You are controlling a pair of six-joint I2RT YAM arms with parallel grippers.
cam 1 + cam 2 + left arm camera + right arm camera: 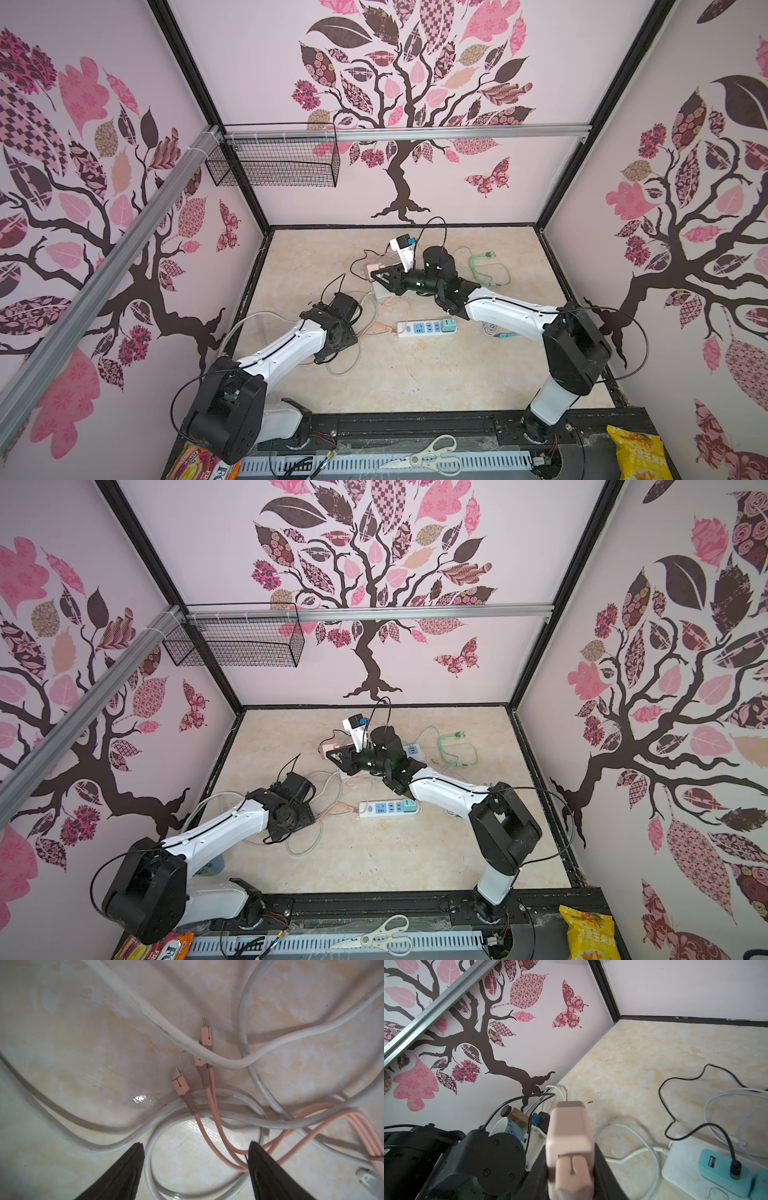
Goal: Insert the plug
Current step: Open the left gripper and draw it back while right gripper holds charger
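pink adapter (570,1132) being pinched by the right gripper (571,1169), far middle of the desk (457,374); left gripper (195,1145) being held spread above pink connectors (179,1086). one connector is being pinned under white cords (145,1012), so a snag is being risked.

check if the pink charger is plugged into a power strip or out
Out. The pink charger sits clamped in the right gripper, apart from the white power strip beside it.
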